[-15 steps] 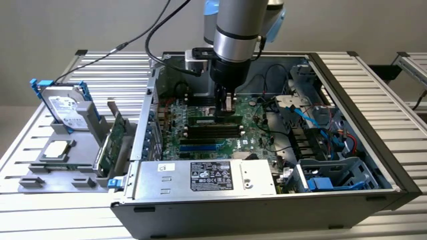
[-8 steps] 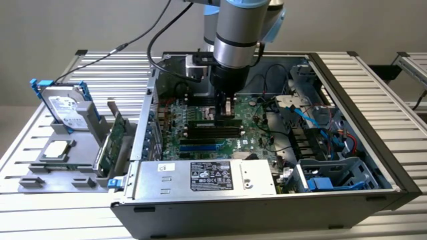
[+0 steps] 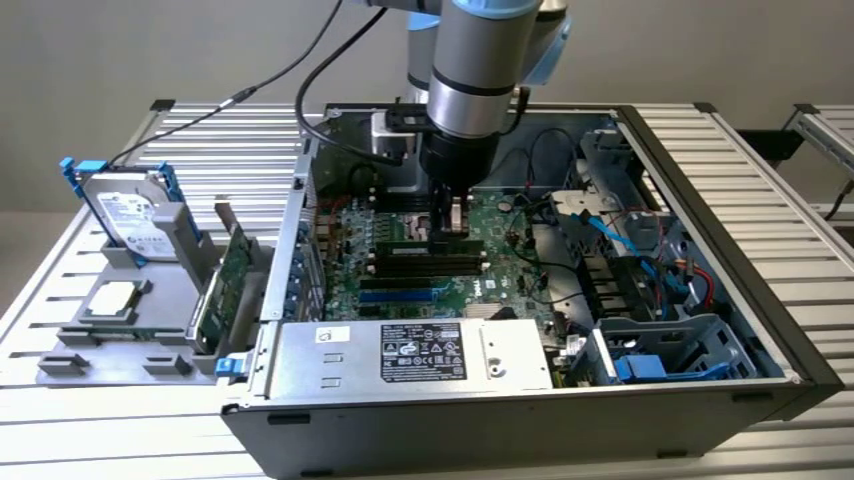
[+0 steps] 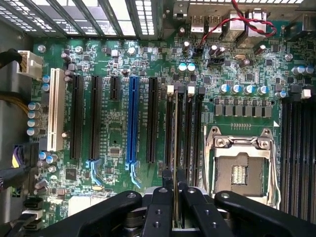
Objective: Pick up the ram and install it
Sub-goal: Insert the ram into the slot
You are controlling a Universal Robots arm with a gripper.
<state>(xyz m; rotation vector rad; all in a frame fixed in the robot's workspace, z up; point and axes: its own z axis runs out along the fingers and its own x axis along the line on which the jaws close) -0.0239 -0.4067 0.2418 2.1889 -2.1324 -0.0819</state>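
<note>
**Wrist view, nearest the camera.** The gripper (image 4: 176,200) has its two black fingers (image 4: 161,205) clamped on the ram (image 4: 176,138), one finger against each flat face. The ram is seen edge-on, as a thin strip running away from the fingers. It lies in line with the group of black memory slots (image 4: 190,133), directly over one of them. Whether its lower edge touches that slot cannot be determined. Beyond the ram lies the green motherboard (image 4: 113,59). The open CPU socket (image 4: 239,170) sits just beside the memory slots. On their other side run a blue expansion slot (image 4: 132,123), several black ones and a white slot (image 4: 56,111).

**Exterior view, farther back.** The arm (image 3: 474,70) reaches straight down into the open computer case (image 3: 767,300), which lies on its side on a slatted metal table (image 3: 80,420). The gripper is low over the memory slots in the middle of the board. A labelled power supply (image 3: 414,352) occupies the near edge of the case. Outside the case, at the exterior view's left, a grey holder (image 3: 127,345) carries an upright hard drive (image 3: 134,212). It also carries a green expansion card (image 3: 227,285) standing on edge, well apart from the gripper.
</note>
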